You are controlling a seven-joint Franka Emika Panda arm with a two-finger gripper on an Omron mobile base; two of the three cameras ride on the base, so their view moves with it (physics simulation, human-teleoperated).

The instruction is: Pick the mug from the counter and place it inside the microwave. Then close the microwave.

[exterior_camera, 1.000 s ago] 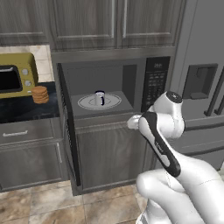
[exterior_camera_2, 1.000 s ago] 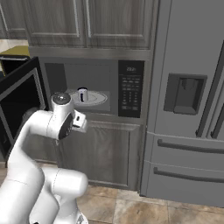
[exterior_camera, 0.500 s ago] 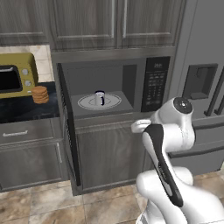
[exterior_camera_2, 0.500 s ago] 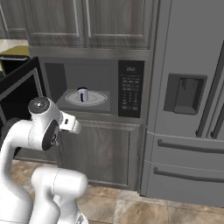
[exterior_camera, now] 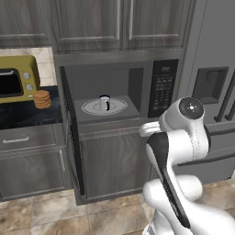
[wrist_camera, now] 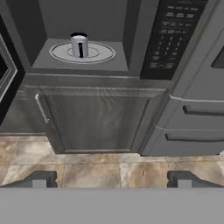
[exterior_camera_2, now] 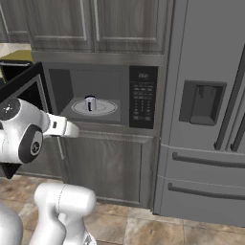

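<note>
White arm links fill the near field of both base views, folded back close to the base; over the past second the elbow has swung away from the cavity mouth, toward the refrigerator side in the left base view and toward the open door side in the right base view, so the arm has withdrawn from the microwave [exterior_camera: 114, 92]. In the hand view the gripper [wrist_camera: 111, 178] shows two dark finger tips set wide apart at the bottom edge, with nothing between them; it looks from well back, over the tiled floor [wrist_camera: 109, 170], at the grey wood-grain cabinet door [wrist_camera: 94, 118] below the oven.

Beyond this, the microwave door [exterior_camera: 72, 137] stands swung fully open at the left of the cavity, seen nearly edge-on in the left base view. Inside, the mug [exterior_camera: 105, 102] stands upright on the white turntable [exterior_camera: 120, 106], about at its centre, its dark handle facing outward; its position matches that of a second ago. The keypad panel [exterior_camera: 161, 87] lies just right of the cavity.

Farther left, the counter [exterior_camera: 27, 114] bears a stack of biscuits [exterior_camera: 41, 98] beside a mustard-yellow toaster oven [exterior_camera: 16, 79].

Judgement: placement appears complete and the release done; closing the door remains, which calls for the arm to reach around to the door's outer face and push it shut.
</note>
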